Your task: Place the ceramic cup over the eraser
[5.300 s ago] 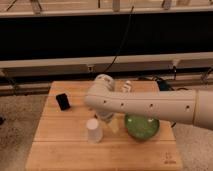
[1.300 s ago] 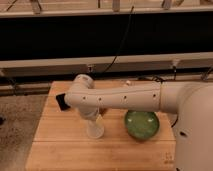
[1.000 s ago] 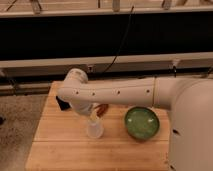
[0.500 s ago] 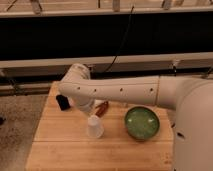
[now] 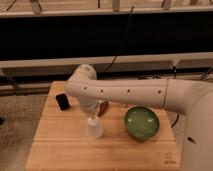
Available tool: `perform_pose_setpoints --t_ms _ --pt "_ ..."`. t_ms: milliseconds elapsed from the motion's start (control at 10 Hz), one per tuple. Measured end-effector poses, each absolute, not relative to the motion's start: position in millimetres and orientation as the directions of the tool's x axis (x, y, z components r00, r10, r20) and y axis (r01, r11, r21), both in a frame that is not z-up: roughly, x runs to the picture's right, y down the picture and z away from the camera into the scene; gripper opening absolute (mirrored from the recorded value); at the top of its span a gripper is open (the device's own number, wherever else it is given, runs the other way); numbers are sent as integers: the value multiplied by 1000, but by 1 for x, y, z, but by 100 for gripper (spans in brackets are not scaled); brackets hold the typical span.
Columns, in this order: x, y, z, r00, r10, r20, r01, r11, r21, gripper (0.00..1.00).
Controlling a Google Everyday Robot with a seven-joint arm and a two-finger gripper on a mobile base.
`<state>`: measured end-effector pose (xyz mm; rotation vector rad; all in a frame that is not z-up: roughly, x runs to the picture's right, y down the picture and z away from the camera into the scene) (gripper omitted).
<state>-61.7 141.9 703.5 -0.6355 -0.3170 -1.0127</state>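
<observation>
Wooden table (image 5: 55, 147) carries all items. You see the white arm (image 5: 125, 92) reach from the right, its gripper (image 5: 92, 118) just above the ceramic cup (image 5: 94, 130); grip state cannot be told. The green bowl (image 5: 142, 123) sits right of the cup; the eraser (image 5: 62, 101) stands apart, left. The corner print (image 5: 169, 160) is unreadable.

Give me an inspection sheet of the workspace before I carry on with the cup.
Surface: wooden table, light planks.
Job's things: ceramic cup directly under the claw, not over the eraser, which sits apart at the back left.
Clutter: green bowl right of the cup; reddish-brown stick just behind the cup.
Claw: claw at the cup's top, below the white arm.
Cables: black cable running up behind the table.
Surroundings: speckled floor left of the table; dark panel behind.
</observation>
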Motion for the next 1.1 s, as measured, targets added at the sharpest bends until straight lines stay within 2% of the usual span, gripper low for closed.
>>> perform_pose_setpoints --t_ms 200,600,1100 --pt "-63 149 705 495 -677 545 869 375 -323 80" --pt "-63 162 715 474 -681 558 880 382 -282 80" --pt "-58 171 736 485 -679 551 875 383 -297 80"
